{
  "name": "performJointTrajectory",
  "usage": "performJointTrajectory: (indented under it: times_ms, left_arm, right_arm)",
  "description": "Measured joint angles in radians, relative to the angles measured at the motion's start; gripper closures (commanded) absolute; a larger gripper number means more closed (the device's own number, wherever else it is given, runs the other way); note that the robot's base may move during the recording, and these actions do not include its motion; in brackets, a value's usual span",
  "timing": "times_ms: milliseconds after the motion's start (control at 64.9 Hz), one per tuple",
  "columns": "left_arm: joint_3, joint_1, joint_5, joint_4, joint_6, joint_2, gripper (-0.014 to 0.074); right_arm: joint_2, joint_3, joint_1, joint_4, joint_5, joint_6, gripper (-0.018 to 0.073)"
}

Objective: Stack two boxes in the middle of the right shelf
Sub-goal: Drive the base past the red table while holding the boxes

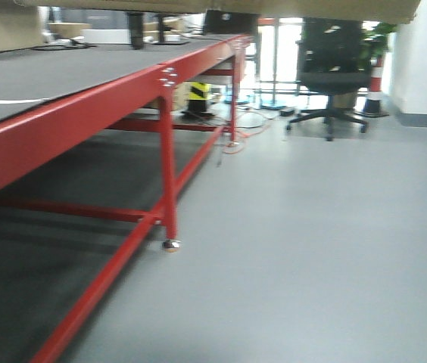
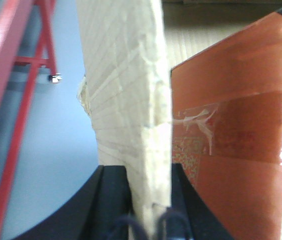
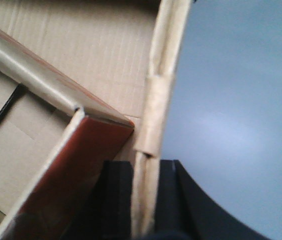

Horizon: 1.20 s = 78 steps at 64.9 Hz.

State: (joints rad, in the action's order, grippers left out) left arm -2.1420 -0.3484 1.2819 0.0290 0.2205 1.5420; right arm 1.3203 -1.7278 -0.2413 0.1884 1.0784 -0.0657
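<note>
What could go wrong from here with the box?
1. The left gripper and right gripper each pinch only a thin wall of the box; the cardboard could buckle or slip.
2. The table stands close on the left; the box could clip it.

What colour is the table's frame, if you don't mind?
The frame is red, clearest in the front view.
</note>
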Motion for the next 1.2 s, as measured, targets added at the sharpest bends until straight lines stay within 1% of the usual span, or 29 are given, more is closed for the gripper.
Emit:
performJointTrajectory:
  times_ms: [1203]
  left_arm:
    - [0.000, 0.000, 0.000, 0.000, 0.000, 0.000, 0.0708]
  right_arm:
    - [0.000, 0.000, 0.000, 0.000, 0.000, 0.000, 0.0711]
